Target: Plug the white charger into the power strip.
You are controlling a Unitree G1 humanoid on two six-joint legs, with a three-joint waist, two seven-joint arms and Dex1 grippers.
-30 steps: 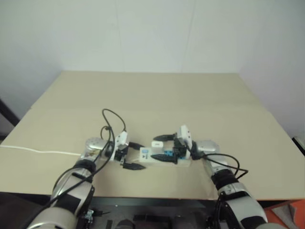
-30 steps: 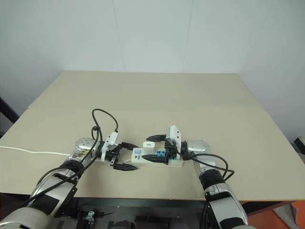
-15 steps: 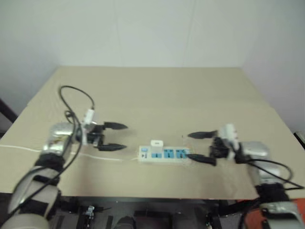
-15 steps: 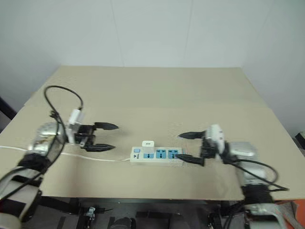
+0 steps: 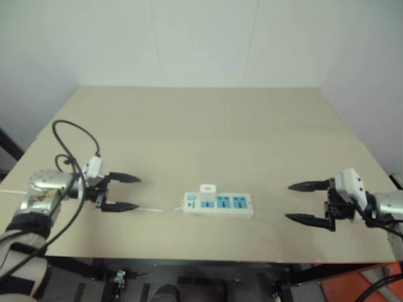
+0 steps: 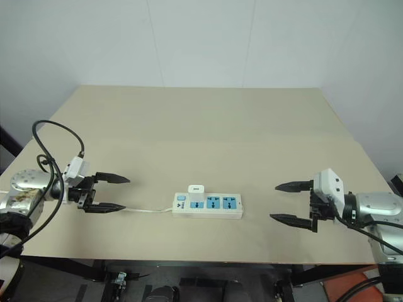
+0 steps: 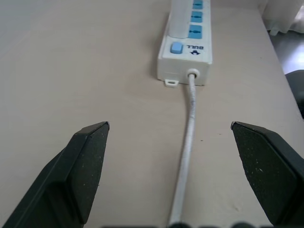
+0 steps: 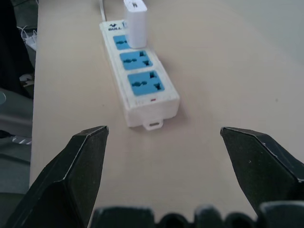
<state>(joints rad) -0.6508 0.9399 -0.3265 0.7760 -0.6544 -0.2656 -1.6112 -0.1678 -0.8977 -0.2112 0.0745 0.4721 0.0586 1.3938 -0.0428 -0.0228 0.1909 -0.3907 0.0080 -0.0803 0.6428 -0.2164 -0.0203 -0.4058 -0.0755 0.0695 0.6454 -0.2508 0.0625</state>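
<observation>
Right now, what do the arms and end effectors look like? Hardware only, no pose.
Both match: silver-grey metal wrist housings on grey and black forearms. The left end effector and right end effector each have two black, tapered, pointed fingers on a black base, topped by a small white camera box. Loose black cables loop over each wrist.

1. The tabletop is a smooth, matt, beige board, without gloss or grain.
2. The power strip looks like hard white plastic, smooth with a slight sheen; its outlets are blue plastic insets.
3. The charger is plain, smooth white plastic.
4. The cord has a white, faintly ribbed sheath.
5. Each pincer's fingers are matt black plastic, slightly grainy.
</observation>
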